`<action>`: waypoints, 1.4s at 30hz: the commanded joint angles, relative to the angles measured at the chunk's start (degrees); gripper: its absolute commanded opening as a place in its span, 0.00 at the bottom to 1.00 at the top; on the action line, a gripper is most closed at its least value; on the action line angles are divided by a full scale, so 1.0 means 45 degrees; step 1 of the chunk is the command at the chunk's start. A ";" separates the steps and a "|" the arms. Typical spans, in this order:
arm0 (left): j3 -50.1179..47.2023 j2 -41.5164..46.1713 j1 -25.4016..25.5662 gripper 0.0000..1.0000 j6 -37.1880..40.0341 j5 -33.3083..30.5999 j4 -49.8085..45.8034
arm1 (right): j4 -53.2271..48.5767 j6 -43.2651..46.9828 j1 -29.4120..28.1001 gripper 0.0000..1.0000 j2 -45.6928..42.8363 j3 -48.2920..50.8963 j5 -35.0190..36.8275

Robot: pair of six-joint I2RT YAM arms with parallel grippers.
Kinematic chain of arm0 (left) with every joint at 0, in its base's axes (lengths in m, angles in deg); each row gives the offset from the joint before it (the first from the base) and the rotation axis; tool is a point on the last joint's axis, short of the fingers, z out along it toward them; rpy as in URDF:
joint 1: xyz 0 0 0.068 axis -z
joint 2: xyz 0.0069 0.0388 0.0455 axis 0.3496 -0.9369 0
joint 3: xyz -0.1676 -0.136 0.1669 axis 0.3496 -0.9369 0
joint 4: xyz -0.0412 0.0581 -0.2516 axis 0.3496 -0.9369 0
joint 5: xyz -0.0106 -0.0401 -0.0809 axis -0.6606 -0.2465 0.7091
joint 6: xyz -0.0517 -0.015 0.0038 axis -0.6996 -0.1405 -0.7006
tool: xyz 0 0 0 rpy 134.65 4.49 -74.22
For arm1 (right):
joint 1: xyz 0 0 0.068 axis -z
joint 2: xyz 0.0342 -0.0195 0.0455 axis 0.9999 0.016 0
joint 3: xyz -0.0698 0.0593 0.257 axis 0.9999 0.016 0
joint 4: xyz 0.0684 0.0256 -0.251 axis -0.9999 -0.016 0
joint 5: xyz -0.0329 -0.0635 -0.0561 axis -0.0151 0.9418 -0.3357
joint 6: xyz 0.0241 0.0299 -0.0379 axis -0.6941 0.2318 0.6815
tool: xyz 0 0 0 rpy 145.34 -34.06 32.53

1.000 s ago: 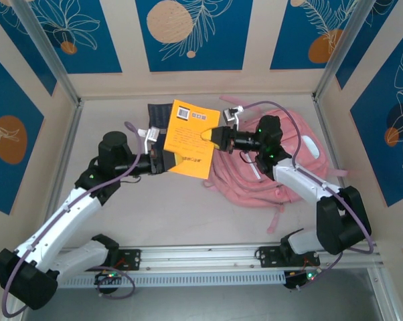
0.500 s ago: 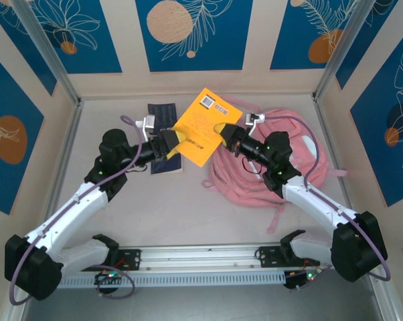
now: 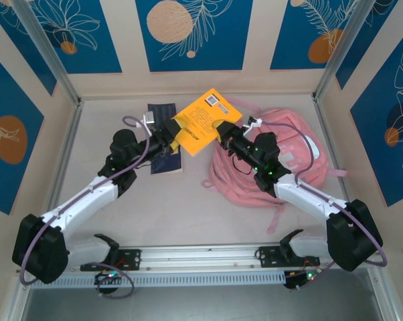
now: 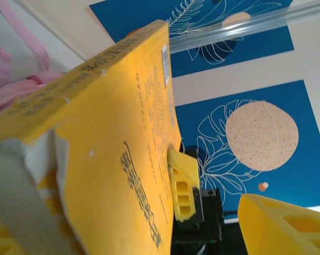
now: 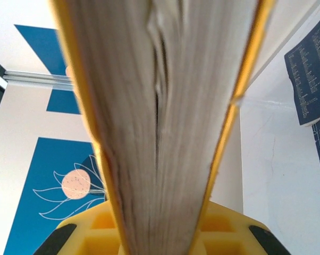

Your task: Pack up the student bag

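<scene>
Right gripper [image 3: 221, 128] clamps yellow book [image 3: 205, 115] (beside student bag [image 3: 231, 180]); left gripper [image 3: 173, 134] seemingly apart.

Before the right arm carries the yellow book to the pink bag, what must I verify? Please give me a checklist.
1. Right gripper shut on the yellow book: ok.
2. Left gripper open, one finger apart from the cover: ok.
3. Book held above the table, not resting on it: ok.
4. Student bag open, with its mouth toward the book: cannot tell.
5. Dark blue booklet lies on the side away from the bag, out of the path: ok.
</scene>
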 commanded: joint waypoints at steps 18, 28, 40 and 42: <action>0.0608 -0.0587 0.0586 0.35 -0.0292 -0.1198 0.1293 | 0.0661 0.0042 -0.0826 0.00 -0.0305 -0.0455 0.2840; 0.0627 -0.0660 0.0948 0.38 0.0006 -0.1393 0.1051 | 0.0512 -0.0227 -0.0958 0.00 -0.0021 -0.0410 0.3114; 0.1359 0.0711 0.0401 0.00 0.2558 -0.1929 -0.3326 | -0.4183 0.1923 -0.0705 0.42 -0.1282 -0.0914 0.1896; 0.1674 0.1399 0.0212 0.00 0.3644 -0.2178 -0.4936 | -0.6457 0.2826 -0.0694 0.54 -0.1861 -0.1057 0.2334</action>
